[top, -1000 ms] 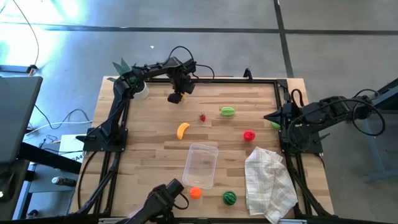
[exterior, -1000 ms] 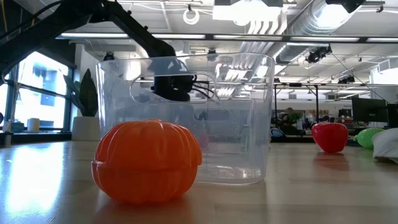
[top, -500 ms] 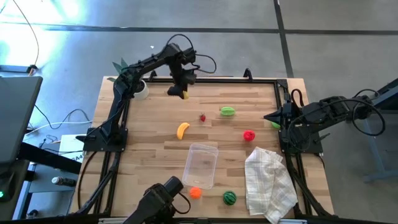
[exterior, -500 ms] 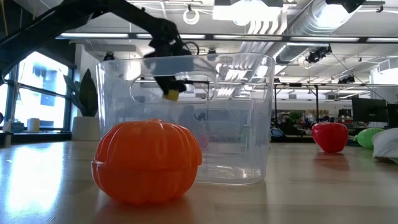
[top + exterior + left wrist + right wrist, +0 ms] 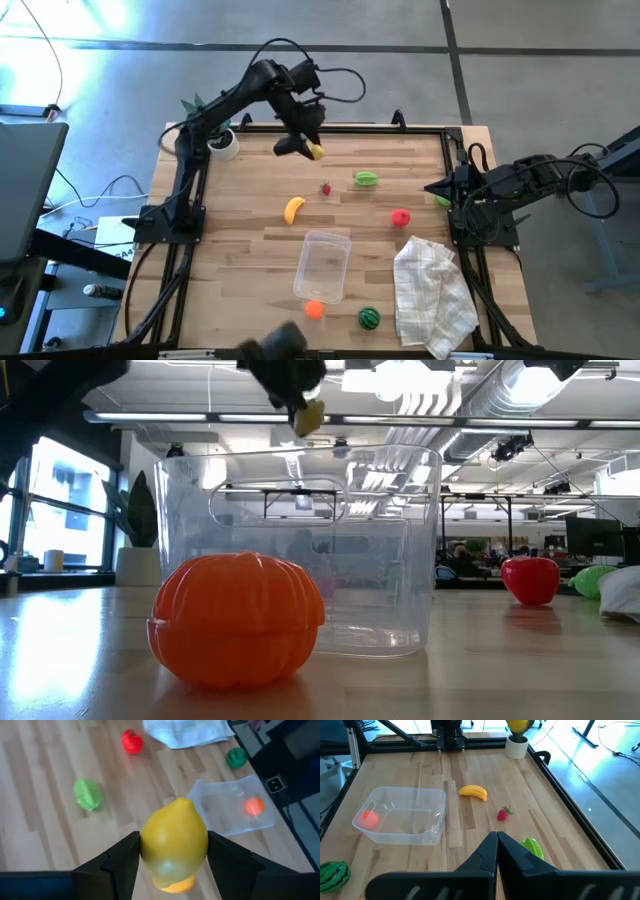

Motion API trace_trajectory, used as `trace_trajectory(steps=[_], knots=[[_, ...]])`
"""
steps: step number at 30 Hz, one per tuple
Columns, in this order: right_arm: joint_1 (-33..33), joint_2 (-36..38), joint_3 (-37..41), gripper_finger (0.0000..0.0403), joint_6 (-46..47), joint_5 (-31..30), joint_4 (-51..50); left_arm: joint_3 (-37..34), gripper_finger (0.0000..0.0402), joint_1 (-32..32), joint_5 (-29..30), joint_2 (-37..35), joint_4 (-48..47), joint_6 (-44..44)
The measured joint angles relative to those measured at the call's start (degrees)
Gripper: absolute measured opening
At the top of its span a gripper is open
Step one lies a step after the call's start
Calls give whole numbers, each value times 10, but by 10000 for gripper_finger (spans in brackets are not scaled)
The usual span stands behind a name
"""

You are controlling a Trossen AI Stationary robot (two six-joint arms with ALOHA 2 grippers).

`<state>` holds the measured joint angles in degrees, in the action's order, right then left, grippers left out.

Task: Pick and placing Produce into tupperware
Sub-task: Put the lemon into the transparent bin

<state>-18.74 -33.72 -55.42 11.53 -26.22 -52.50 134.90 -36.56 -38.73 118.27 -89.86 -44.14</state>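
Above the table's far edge, I see the left gripper (image 5: 173,865) clamping a lemon (image 5: 174,842) between its fingers, the lemon's pointed end facing away from the wrist.

The tupperware (image 5: 323,265) lies near the table's front middle, with the orange (image 5: 314,310) just before it, the watermelon (image 5: 369,318) beside that, the cloth (image 5: 432,290) to its right, the banana (image 5: 293,209) behind it, and the lemon (image 5: 315,151) held above the back.
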Motion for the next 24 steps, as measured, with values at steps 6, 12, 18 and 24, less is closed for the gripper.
trace_trajectory(steps=[6,12,18,24], knots=[[0,0,0,0,0,0,0,-3,204,92,100,-47,-2,61],[0,0,0,0,0,0,0,-3,204,184,204,-91,-2,144],[0,0,0,0,0,0,0,-3,204,266,297,-107,-2,193],[0,0,0,0,0,0,0,-7,204,325,322,-64,5,174]])
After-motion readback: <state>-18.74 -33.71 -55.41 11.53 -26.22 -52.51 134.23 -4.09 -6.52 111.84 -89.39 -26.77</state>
